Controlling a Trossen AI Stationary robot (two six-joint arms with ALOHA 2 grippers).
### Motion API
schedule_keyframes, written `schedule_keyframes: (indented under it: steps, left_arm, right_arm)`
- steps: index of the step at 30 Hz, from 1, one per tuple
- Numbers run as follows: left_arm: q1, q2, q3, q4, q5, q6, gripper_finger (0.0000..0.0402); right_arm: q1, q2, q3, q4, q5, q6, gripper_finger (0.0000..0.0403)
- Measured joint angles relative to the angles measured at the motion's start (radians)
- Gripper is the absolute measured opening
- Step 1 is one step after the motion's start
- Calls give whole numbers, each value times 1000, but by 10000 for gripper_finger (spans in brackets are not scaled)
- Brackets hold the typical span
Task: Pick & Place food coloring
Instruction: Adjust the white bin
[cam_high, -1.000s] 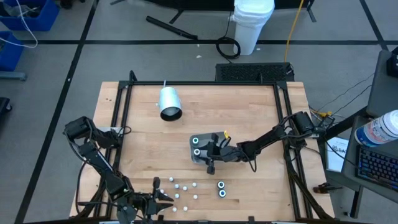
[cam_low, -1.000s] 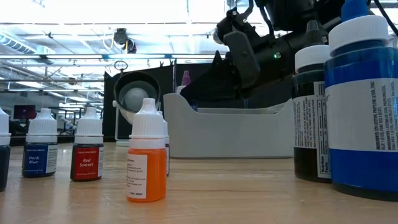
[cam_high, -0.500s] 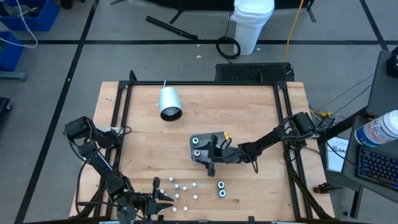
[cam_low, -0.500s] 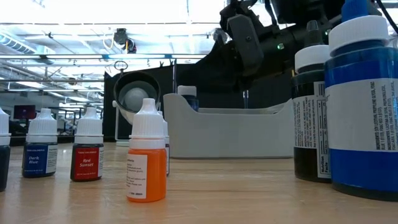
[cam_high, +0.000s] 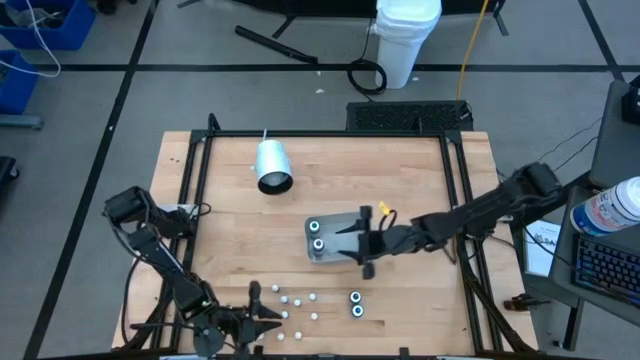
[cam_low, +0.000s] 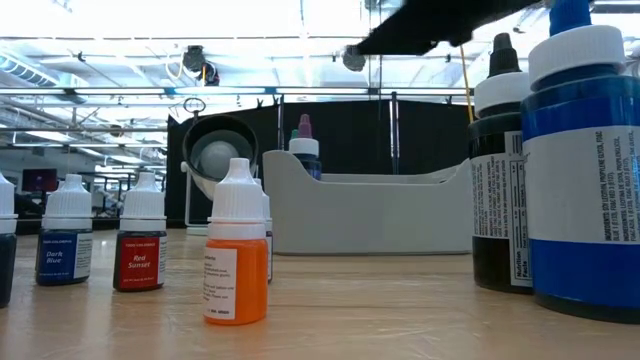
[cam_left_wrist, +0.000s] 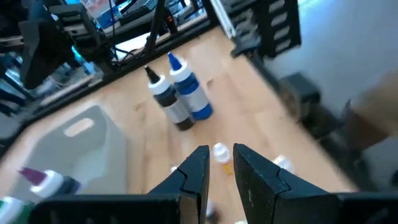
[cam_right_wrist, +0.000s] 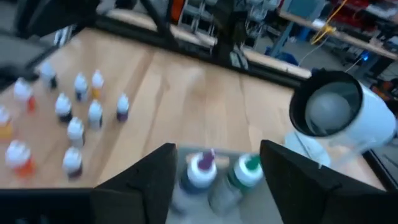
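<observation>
Several tiny food coloring bottles (cam_high: 295, 300) with white caps stand near the table's near edge, among them an orange one (cam_low: 236, 250) close to the low camera. Two wider bottles (cam_high: 356, 304) stand to their right. Two more, purple-tipped (cam_right_wrist: 202, 165) and green-capped (cam_right_wrist: 247, 169), stand upright in the grey tray (cam_high: 335, 232). My right gripper (cam_high: 358, 247) hangs open above the tray's right part, its fingers (cam_right_wrist: 134, 180) apart and pointing toward those two bottles, and holds nothing. My left gripper (cam_high: 262, 318) waits open at the near edge, facing the tiny bottles (cam_left_wrist: 219, 151).
A big white cylinder (cam_high: 270, 165) lies on its side near the far left of the table, its mouth toward the tray. Black frame rails (cam_high: 195, 200) run along the table's sides. Bare wood lies between the tray and the cylinder.
My right gripper has risen out of the tray and drawn back toward the table's right edge. The low view, where it stood deep in the tray, now shows it only at the top. The purple-tipped bottle stands free in the tray.
</observation>
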Motion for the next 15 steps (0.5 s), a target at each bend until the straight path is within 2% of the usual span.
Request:
schedule_keyframes:
  steps: [2,5,7,9,12,15]
  left_arm:
    - [26,0,0,-25,-1,53,78]
    - [92,0,0,-43,-3,100,78]
    - [151,0,0,-67,-5,98,78]
    - [217,0,0,-119,17,73,78]
    - [296,0,0,-215,61,13,72]
    - [319,0,0,-279,70,-13,41]
  right_arm:
    - [7,-44,-12,-58,4,1,176]
    - [16,-83,-57,-33,5,2,112]
    - [22,-98,-79,-18,6,5,64]
    - [32,-112,-90,-40,56,-8,21]
    - [52,-147,-95,-135,192,13,11]
    - [80,-184,-95,-225,273,56,9]
